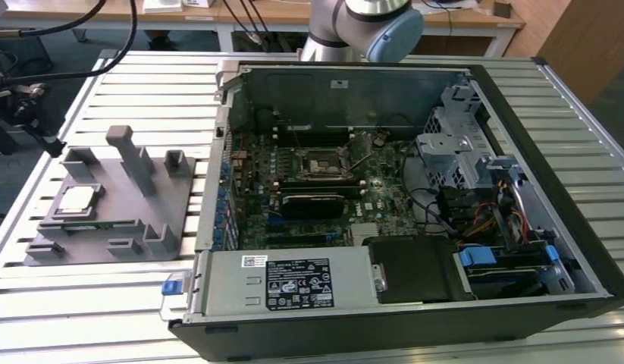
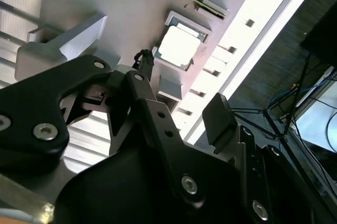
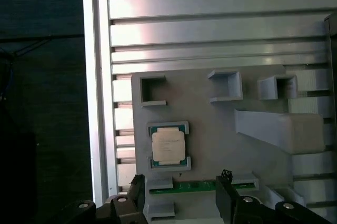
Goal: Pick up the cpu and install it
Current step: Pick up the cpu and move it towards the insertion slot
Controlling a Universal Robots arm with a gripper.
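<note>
The cpu sits flat in its square recess on the grey holder tray, silver top plate facing up. The tray rests on the slatted metal table, just beside the open computer case on the exterior view's left. In both wrist views the chip is plainly seated in the tray, with the cpu framed by its thin darker rim and nothing touching it.

The gripper hangs over the tray edge where a narrow green memory stick lies in its slot. Its two black fingers stand wide apart with nothing between them, and the chip lies just past their tips. From the second wrist view, the cpu shows bright beyond the gripper's dark linkages.

Inside the case, the motherboard lies exposed, and its black socket frame sits near the middle. The arm rises behind the case.
</note>
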